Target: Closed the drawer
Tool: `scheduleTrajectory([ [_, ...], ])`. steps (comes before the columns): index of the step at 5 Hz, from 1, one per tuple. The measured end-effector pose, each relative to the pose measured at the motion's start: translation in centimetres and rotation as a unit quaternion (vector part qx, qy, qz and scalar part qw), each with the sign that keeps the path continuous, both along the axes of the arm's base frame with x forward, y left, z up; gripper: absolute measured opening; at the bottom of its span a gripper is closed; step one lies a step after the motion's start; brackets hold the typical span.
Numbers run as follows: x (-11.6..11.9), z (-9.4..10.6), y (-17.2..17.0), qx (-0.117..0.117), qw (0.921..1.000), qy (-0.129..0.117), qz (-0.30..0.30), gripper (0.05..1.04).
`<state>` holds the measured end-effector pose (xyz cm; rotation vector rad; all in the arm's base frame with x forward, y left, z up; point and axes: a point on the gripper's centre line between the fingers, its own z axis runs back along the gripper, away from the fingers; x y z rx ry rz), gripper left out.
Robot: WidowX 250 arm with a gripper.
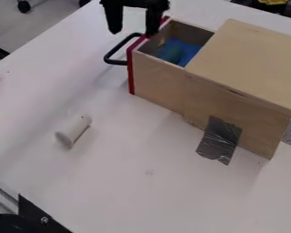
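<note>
- Silver duct tape [219, 139] joins wooden box [248, 54] to white table [142, 200]
- White flared tube [73, 130], lying on its side
- Red-fronted drawer [157, 77], partly open, blue item [189, 51] inside
- Black gripper [133, 33] near the drawer's handle [107, 57], fingers wide apart, holding nothing

The gripper [133, 33] is held, fingers parted, near the partly open, red-fronted drawer [158, 81]. Blue material [190, 51] is contained inside. A white flared cylinder [74, 130] is supported by the table [120, 182].

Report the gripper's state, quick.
Gripper: open, its two fingers well apart, holding nothing, up by the drawer's black handle.
</note>
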<state>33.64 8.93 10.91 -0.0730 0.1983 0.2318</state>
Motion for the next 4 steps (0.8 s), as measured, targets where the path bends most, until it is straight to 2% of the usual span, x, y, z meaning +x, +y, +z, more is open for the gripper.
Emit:
scheduleTrajectory([
  [1, 0.8, -0.2, 0.9, 0.021, 0.9994, -0.027, -0.006, 0.997],
  [2, 1.4, 0.0, 1.6, 0.027, 0.9986, -0.044, -0.009, 0.997],
  [4, 2.0, -1.9, 2.8, 0.055, 0.9971, -0.039, -0.036, 0.997],
])
